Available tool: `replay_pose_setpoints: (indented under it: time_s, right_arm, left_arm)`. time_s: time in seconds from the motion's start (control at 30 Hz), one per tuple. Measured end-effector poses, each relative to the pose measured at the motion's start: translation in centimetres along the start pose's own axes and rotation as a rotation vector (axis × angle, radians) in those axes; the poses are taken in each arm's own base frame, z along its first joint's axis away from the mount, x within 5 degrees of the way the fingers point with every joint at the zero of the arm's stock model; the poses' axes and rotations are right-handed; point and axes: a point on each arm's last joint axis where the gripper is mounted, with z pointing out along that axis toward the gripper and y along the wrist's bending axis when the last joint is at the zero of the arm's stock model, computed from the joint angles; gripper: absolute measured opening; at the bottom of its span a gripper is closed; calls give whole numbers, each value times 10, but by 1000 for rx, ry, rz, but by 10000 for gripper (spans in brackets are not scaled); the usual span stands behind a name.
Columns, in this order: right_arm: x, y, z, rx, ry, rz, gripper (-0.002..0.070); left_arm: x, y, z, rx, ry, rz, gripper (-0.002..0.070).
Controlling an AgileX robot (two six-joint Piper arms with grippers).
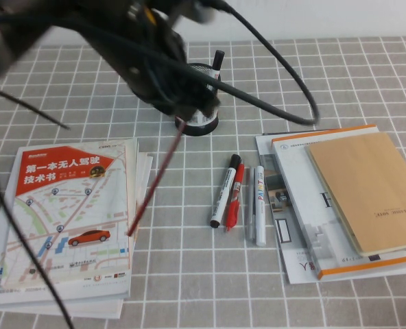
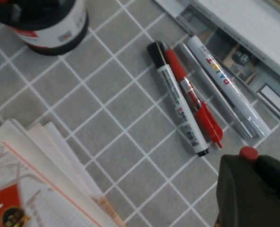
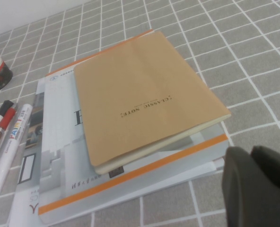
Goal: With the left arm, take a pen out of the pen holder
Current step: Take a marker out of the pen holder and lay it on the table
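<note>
Okay, far left on the grey tiled bench (image 1: 189,274): a stack of booklets topped by a red-and-white map cover (image 1: 66,219). Over its right edge hangs the lower tip of the thin dark-red pen (image 1: 155,179), the task's thing. Its long axis slants up and rightward into the black left end effector (image 1: 182,116), which is clenched on the pen's upper end. The pen looks already clear of the holder.

Just behind that grip sits the black mesh pen holder with a white label (image 1: 206,120), a black marker (image 1: 218,62) standing in it. So the pen runs from the end effector down toward the robot's left and near side, away from the holder. Left arm is the one on it.

Next right, lying side by side: black-capped white marker (image 1: 220,192), red pen (image 1: 236,195), grey pen (image 1: 249,205), white paint marker (image 1: 259,205). Then a white-and-orange book (image 1: 292,205) with a tan notebook (image 1: 364,192) on top.

The right end effector (image 3: 258,187) hangs near the notebook's corner, well apart from the holder. Cannot tell its state.

Views: high view gives the whole pen shaft. Left wrist view shows only a red end at the end effector, plus the holder's base and lying pens. Only the right wrist view shows the right end effector.
</note>
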Motion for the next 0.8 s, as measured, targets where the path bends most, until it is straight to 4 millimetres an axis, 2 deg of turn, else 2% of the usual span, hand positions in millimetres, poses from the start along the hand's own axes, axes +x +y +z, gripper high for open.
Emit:
replay_pose_setpoints:
  time_s: [0.1, 0.17, 0.3, 0.53, 0.8]
  right_arm:
    - [0, 0, 0, 0, 0, 0, -13]
    - [0, 0, 0, 0, 0, 0, -13]
    - [0, 0, 0, 0, 0, 0, -13]
    - [0, 0, 0, 0, 0, 0, -13]
    - [0, 0, 0, 0, 0, 0, -13]
  left_arm:
    - [-9, -7, 30, 35, 47, 0, 17]
    - [-14, -7, 53, 47, 83, -26, 17]
    - [-19, -3, 87, 53, 132, -61, 17]
    - [-37, 9, 107, 50, 102, -149, 17]
    - [-39, 21, 140, 58, 132, -194, 17]
